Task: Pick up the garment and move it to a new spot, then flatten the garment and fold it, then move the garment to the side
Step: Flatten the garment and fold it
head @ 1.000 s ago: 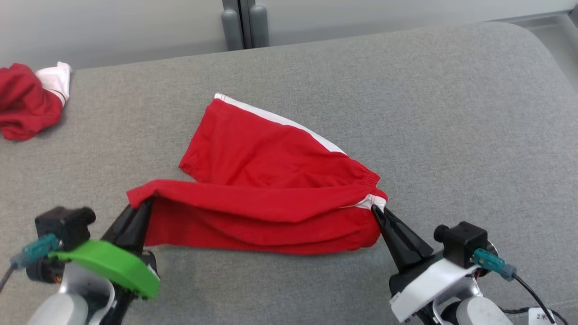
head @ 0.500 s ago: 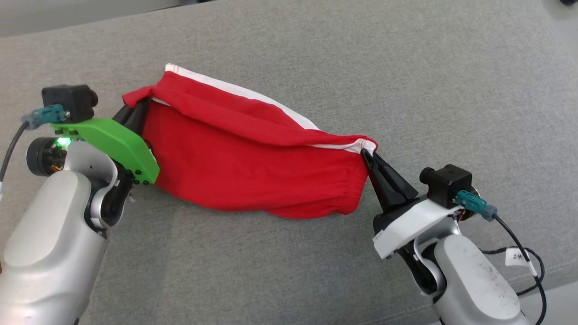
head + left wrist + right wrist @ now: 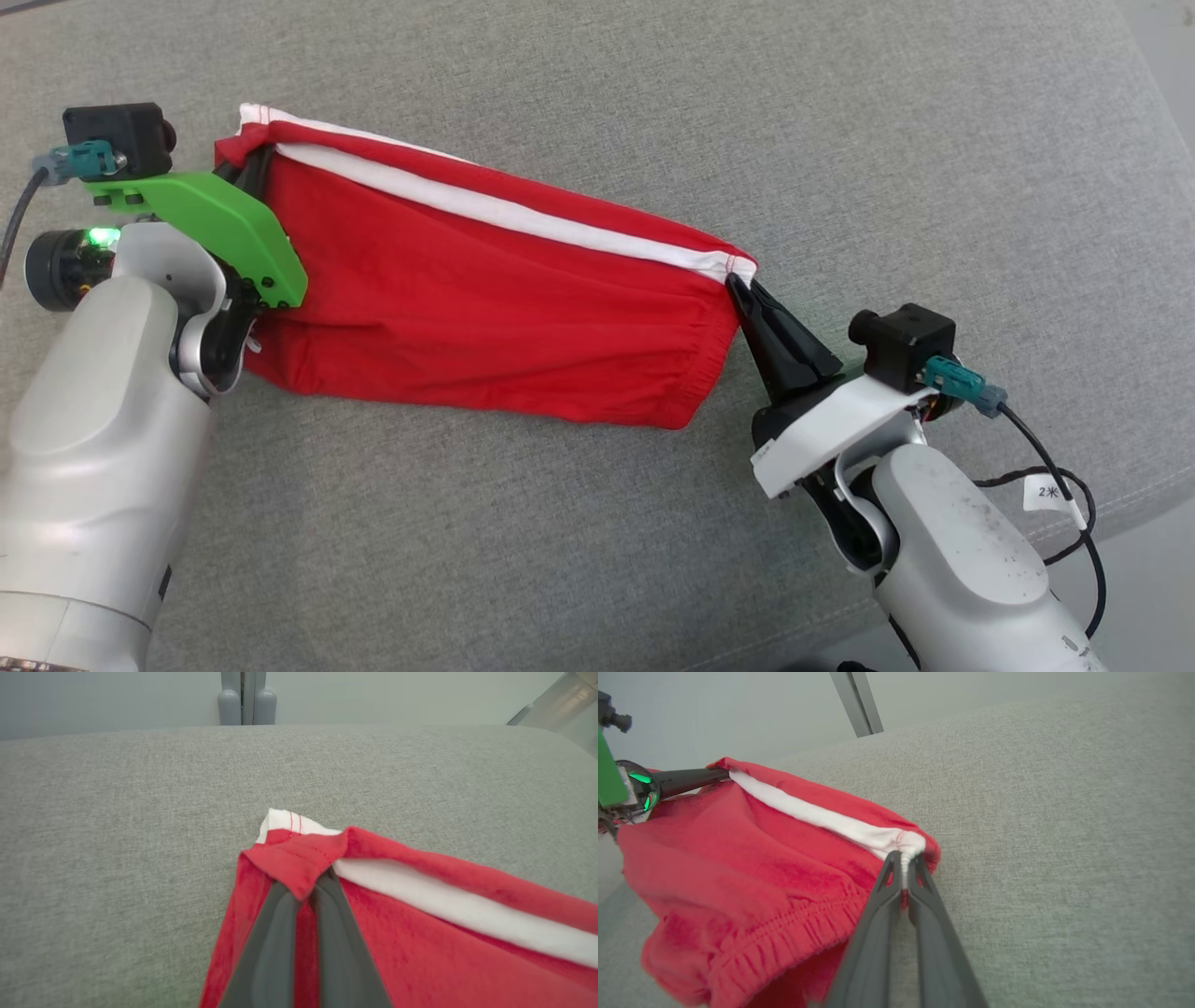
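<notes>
The garment [image 3: 485, 308] is a pair of red shorts with a white side stripe, folded in half lengthwise and stretched between both grippers over the grey cushion. My left gripper [image 3: 254, 159] is shut on its far left corner, where a red hem [image 3: 299, 858] wraps over the fingertips. My right gripper [image 3: 738, 285] is shut on the right corner at the end of the white stripe [image 3: 903, 851]. The elastic waistband [image 3: 784, 933] hangs below that grip. In the right wrist view the garment [image 3: 738, 858] runs off toward the left arm's fingers [image 3: 691, 778].
The grey cushioned surface [image 3: 653, 112] spreads wide around the garment. Its rounded right edge [image 3: 1153, 121] drops off at the upper right. A grey post [image 3: 243, 700] stands behind the far edge. A cable [image 3: 1064, 504] hangs from my right wrist.
The head camera has tilted down. Both grippers have carried the near edge of the shorts up and over onto the far half, so the shorts now lie folded with the white stripe on top.
</notes>
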